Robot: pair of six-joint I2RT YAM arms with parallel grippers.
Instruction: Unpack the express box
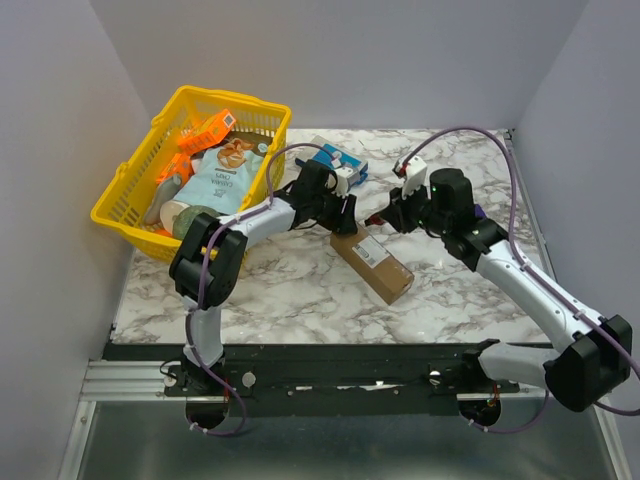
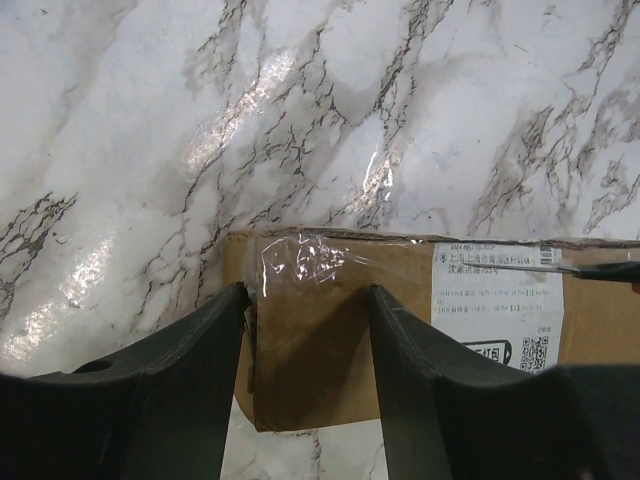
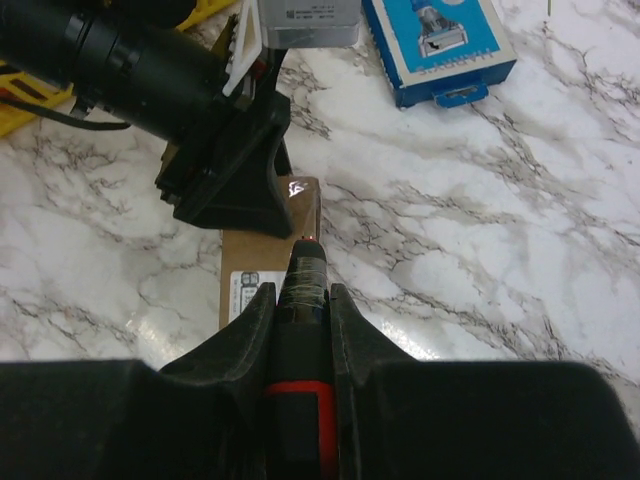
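Observation:
The express box (image 1: 372,262), a long brown carton with a white label, lies slantwise on the marble table. It also shows in the left wrist view (image 2: 330,340) and the right wrist view (image 3: 250,265). My left gripper (image 1: 340,215) is open, and its fingers (image 2: 200,370) straddle the box's taped far end (image 2: 308,290). My right gripper (image 1: 392,215) is shut on a black tool with a red band (image 3: 303,275). The tool's tip is above the box top close to the left gripper. The thin tip also shows in the left wrist view (image 2: 600,270).
A yellow basket (image 1: 125,205) with packets and toys stands at the back left. A small blue-and-white box (image 1: 338,160) lies behind the grippers and shows in the right wrist view (image 3: 440,40). Grey walls close in the table at the left, back and right.

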